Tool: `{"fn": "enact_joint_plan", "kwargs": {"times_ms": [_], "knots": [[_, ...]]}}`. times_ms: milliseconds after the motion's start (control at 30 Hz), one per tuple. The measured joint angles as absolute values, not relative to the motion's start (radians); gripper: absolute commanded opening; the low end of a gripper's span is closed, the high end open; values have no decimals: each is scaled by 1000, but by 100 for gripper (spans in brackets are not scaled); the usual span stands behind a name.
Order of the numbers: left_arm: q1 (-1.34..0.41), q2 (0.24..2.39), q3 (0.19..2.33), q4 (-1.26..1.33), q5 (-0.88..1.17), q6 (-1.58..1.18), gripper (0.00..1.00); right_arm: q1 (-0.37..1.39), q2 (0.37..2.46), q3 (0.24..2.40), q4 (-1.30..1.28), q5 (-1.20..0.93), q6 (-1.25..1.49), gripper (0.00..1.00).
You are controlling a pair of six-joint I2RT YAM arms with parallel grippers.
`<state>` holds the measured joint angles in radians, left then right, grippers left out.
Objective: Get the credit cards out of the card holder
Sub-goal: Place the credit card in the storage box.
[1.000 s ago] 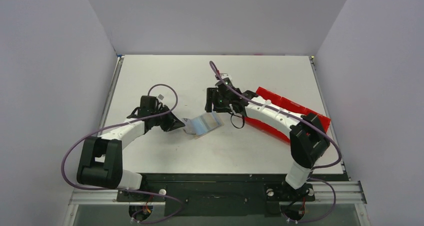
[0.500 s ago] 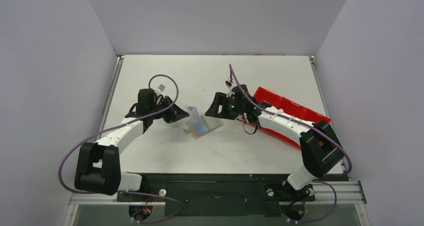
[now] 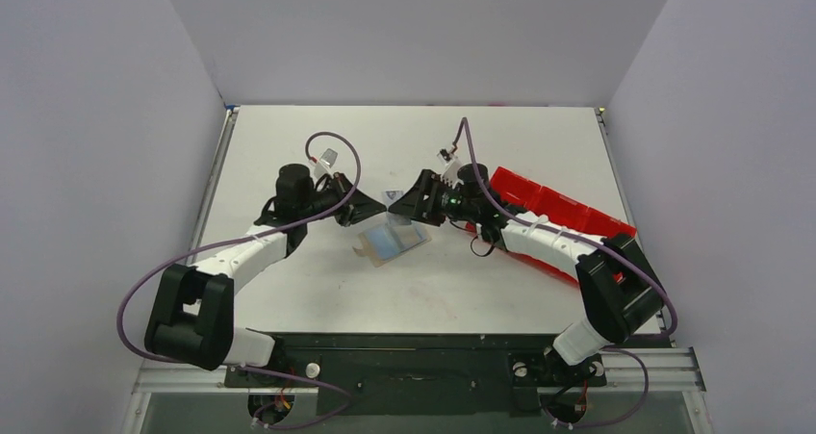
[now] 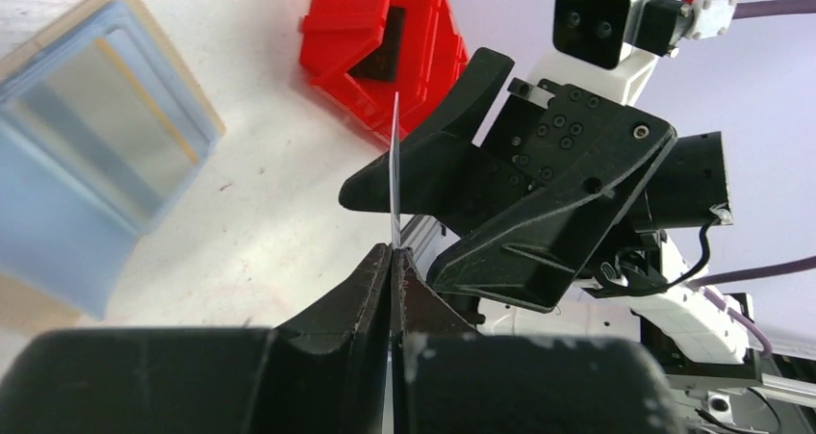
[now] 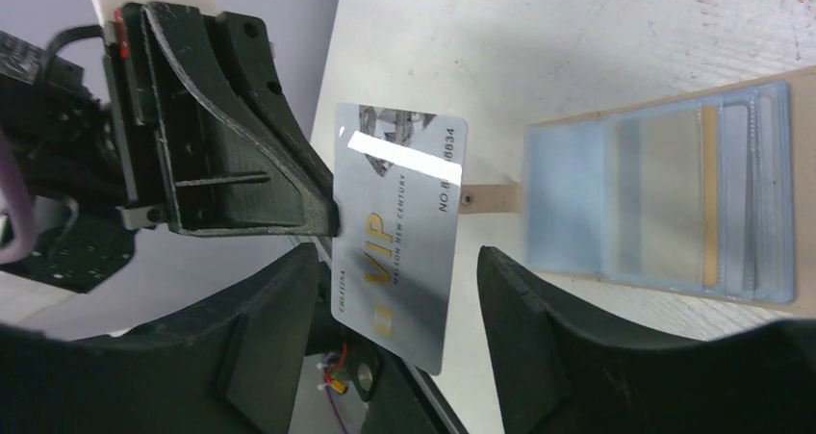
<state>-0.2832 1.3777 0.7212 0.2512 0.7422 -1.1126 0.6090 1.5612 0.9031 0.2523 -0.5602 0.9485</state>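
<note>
While the card holder [image 3: 393, 241] lies opened flat on the white table [image 3: 289, 145], a little toward 6 o'clock from the table's middle, one silver VIP card [image 3: 390, 199] is up in the air above it, just to the holder's 12 o'clock side in the top view.

The left gripper [image 3: 370, 200] reaches in from 9 o'clock with its fingers pressed together on one long edge of that card. In the left wrist view the card [image 4: 395, 165] shows edge-on, a thin line rising out of the shut fingertips [image 4: 380, 261].

The right gripper [image 3: 406, 203] faces it from 3 o'clock. Its fingers stand apart, one on each side of the card. In the right wrist view the card [image 5: 399, 232] hangs between the two black fingers [image 5: 260, 347], printed face to the camera. Its lower corner is just clear of the left-hand finger's edge. That finger does not touch the card.

The holder [image 5: 664, 203] shows tan-brown edges and clear light-blue pockets. One pocket holds a pale card with an orange stripe [image 5: 709, 193]. At the far side of that pocket, more thin card edges [image 5: 760, 193] sit stacked close together. A small tan tab [image 5: 491, 199] with a snap juts from the holder toward 9 o'clock.

The red compartment tray [image 3: 558, 208] sits at 3 o'clock on the table, well apart from the holder and partly under the right arm.
</note>
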Motion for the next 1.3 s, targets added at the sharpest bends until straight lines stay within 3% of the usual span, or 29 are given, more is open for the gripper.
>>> {"fn": "enact_joint_plan", "kwargs": {"times_ms": [233, 267, 333, 500, 733, 933, 1300], "knots": [[-294, 1412, 721, 331, 768, -1153, 0, 585, 1541, 886, 295, -564, 991, 4], [-297, 1414, 721, 337, 770, -1155, 0, 582, 1537, 883, 297, -565, 996, 1], [-299, 1422, 721, 340, 767, -1155, 0, 576, 1524, 880, 307, -571, 1013, 0], [-309, 1434, 728, 306, 768, -1124, 16, 577, 1507, 881, 278, -565, 1007, 0], [-324, 1453, 803, 93, 729, -997, 21, 578, 1507, 934, 146, -487, 973, 0], [-337, 1497, 820, 27, 703, -953, 32, 590, 1507, 969, 58, -418, 951, 0], [-345, 1528, 843, -75, 649, -926, 40, 591, 1496, 1021, -150, -290, 904, 0]]}}
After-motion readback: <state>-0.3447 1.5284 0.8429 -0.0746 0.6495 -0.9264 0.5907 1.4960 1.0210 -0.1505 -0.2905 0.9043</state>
